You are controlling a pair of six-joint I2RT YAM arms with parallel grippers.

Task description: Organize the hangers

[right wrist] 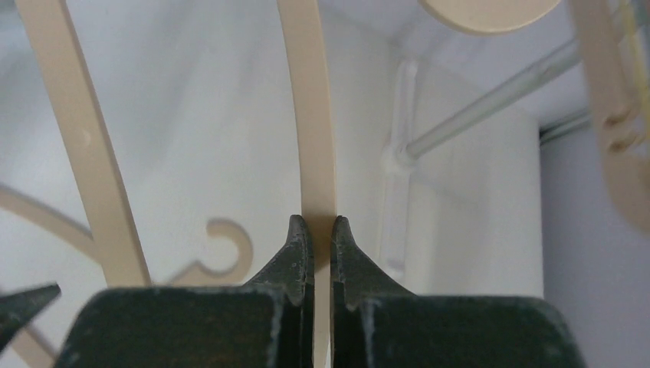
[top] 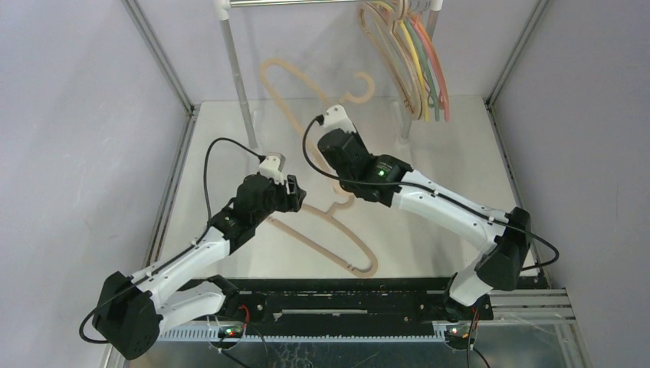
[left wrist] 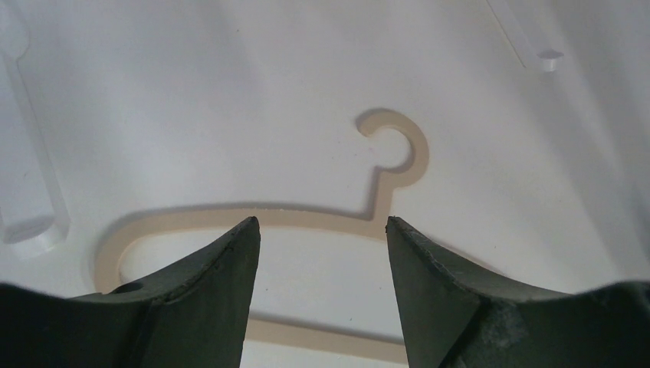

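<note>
- Thick beige plastic hanger, lifted [right wrist: 310,115]: held clear of the tabletop in the far middle of the scene, in front of the rail frame. Its hook points right, toward the hung group. One thin bar of it runs straight between the fingers of the right tool.
- Right tool [right wrist: 322,230]: clenched tight on that bar, with both fingertips pressed against it. The arm reaches from the near right toward the far middle.
- Thick beige plastic hanger, lying [left wrist: 306,216]: flat on the tabletop, near middle. In the left wrist view its hook curls up and to the right.
- Left tool [left wrist: 320,224]: released, jaws spread wide. It is poised over the lying hanger's upper bar, with one fingertip to either side of the stem below the hook. It is not touching the hanger.
- Hung hangers, group [top: 418,69]: on the far right end of the rail, packed close together. Beige ones are at the left of the bunch, then thin yellow, green and pink-orange.
- White-and-metal rail frame [top: 236,69]: stands at the far edge, its left upright just left of the lifted hanger.
- White tabletop [top: 460,153]: carries the lying hanger and the frame's feet.
</note>
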